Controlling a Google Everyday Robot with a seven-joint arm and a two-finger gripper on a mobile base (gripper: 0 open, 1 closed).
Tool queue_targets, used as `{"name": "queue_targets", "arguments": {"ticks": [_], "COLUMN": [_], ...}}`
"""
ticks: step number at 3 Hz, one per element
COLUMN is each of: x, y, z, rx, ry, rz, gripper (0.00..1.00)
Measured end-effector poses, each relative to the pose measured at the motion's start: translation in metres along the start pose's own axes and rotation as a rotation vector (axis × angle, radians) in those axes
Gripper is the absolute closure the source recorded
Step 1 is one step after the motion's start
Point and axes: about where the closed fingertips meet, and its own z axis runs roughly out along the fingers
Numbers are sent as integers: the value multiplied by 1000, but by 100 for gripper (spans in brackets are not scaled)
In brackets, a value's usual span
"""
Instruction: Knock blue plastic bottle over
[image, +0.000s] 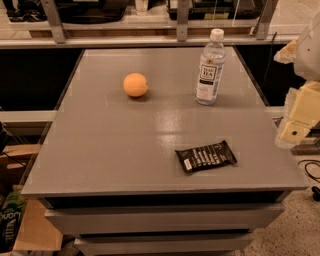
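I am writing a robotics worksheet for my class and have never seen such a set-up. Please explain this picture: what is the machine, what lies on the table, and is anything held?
The one picture looks down on a grey table from its front. The pale parts at the right edge belong to the right arm of a robot. Its claw is there, beside the table, touching nothing on it. On the table, the blue plastic bottle stands upright at the far right, an orange ball sits to its left, and a dark snack packet lies flat nearer the front. Nothing seems to be held, and the bottle has not yet been knocked over.
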Motion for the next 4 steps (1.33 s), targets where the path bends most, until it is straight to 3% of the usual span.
{"name": "queue_targets", "arguments": {"ticks": [1,2,3,4], "x": [0,0,-6,-14], "y": [0,-11,-35,-64], "z": [0,2,9,22], "rx": [0,12,18,-5], "ry": [0,-61,-180,-346], "rz": [0,4,6,10], "gripper": [0,0,0,0]}}
